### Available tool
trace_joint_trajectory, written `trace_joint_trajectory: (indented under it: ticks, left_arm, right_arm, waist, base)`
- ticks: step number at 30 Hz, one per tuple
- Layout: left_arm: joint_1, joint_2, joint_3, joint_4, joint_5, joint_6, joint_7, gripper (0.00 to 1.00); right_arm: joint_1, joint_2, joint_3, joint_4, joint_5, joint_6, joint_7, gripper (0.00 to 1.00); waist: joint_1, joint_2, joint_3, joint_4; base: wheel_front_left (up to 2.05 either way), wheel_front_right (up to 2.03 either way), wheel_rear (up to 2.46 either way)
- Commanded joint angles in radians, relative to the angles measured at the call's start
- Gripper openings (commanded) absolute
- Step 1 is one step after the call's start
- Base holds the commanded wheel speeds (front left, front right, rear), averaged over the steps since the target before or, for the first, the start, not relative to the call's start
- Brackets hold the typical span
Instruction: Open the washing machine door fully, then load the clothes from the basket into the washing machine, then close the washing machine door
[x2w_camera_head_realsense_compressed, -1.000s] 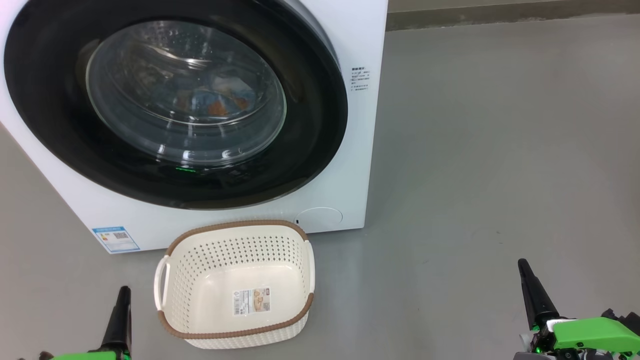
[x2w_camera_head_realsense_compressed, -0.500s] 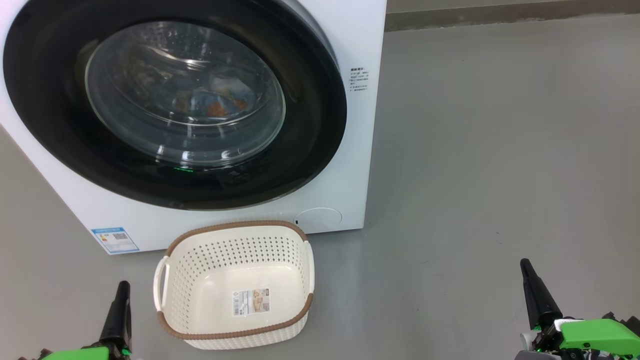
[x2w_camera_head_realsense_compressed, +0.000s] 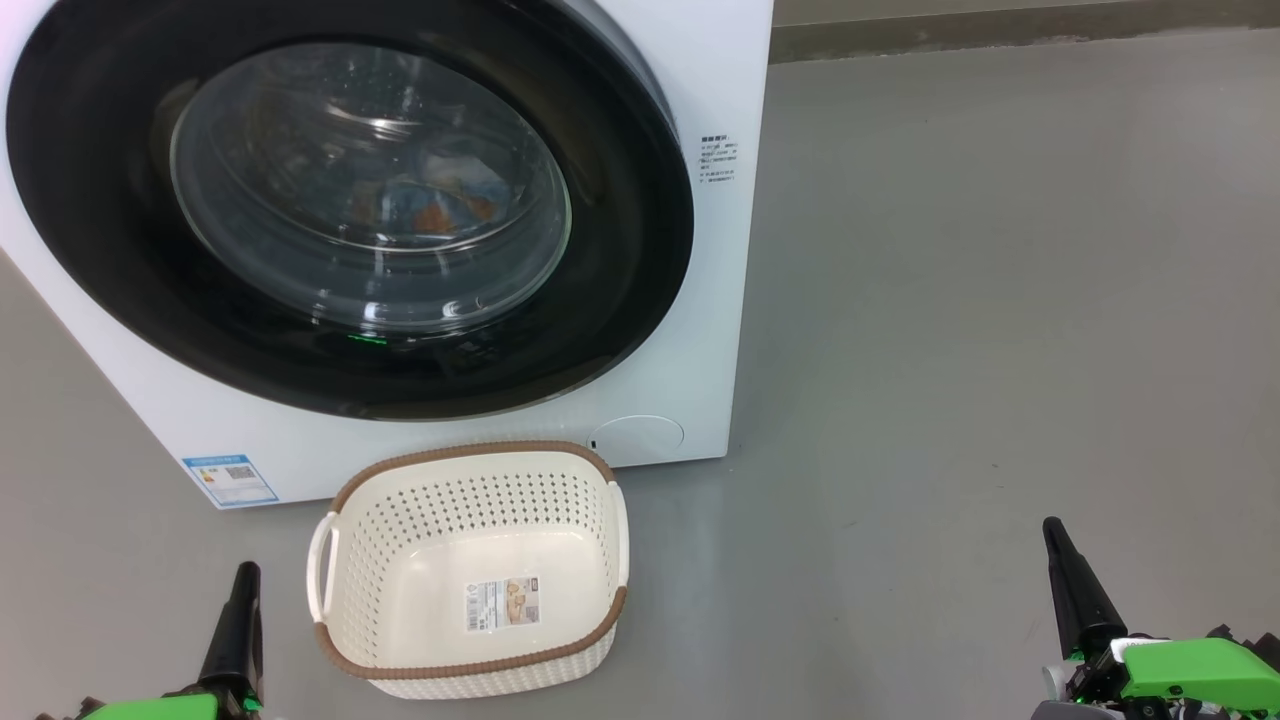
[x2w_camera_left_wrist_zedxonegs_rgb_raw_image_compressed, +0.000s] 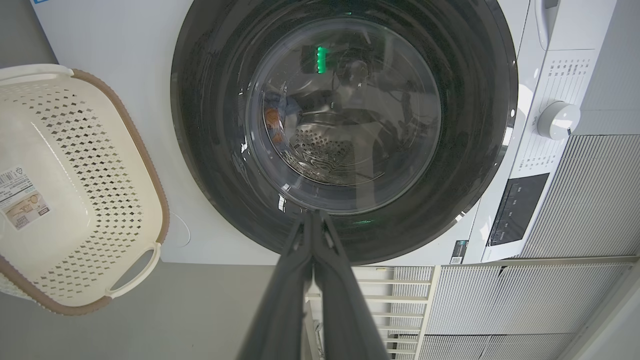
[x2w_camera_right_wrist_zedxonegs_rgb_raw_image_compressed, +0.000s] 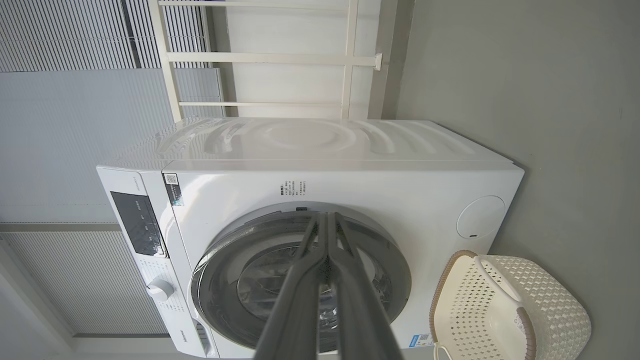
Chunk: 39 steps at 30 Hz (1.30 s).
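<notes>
Here, the white washing machine (x2w_camera_head_realsense_compressed: 722, 330) stands on the grey floor (x2w_camera_head_realsense_compressed: 950, 300) with its black door (x2w_camera_head_realsense_compressed: 625, 300) shut, the cream basket (x2w_camera_head_realsense_compressed: 470, 452) sits just before it, the clothes (x2w_camera_head_realsense_compressed: 440, 208) lie behind the door's glass, and the left pincer (x2w_camera_head_realsense_compressed: 245, 582) and right pincer (x2w_camera_head_realsense_compressed: 1056, 542) hover low, each with fingers pressed together.

Washing machine door (x2w_camera_head_realsense_compressed: 350, 370) shut, bars way into drum (x2w_camera_left_wrist_zedxonegs_rgb_raw_image_compressed: 322, 150). Basket (x2w_camera_head_realsense_compressed: 470, 452) on floor just before washing machine (x2w_camera_head_realsense_compressed: 730, 80), below door, narrows approach there. Floor (x2w_camera_head_realsense_compressed: 1000, 300) right of machine bare, wide passage. Left hand (x2w_camera_head_realsense_compressed: 247, 570) just beside basket's left handle; right hand (x2w_camera_head_realsense_compressed: 1050, 527) well apart, over bare floor.
</notes>
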Motion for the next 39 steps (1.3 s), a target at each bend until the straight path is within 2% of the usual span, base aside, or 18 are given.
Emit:
trace_joint_trajectory:
  ticks: [1, 39]
  left_arm:
    - [-0.039, 0.018, 0.035, -0.019, -0.001, -0.003, 0.006, 0.0]
    - [-0.039, 0.015, 0.039, -0.019, 0.002, -0.003, 0.009, 0.0]
  right_arm:
    - [-0.045, -0.006, 0.019, -0.024, 0.002, -0.001, 0.01, 0.0]
    - [-0.045, -0.003, 0.015, -0.024, -0.001, -0.001, 0.013, 0.0]
  waist:
    - [0.0, 0.0, 0.0, 0.0]
    - [0.0, 0.0, 0.0, 0.0]
  base:
    - [0.0, 0.0, 0.0]
    - [0.0, 0.0, 0.0]
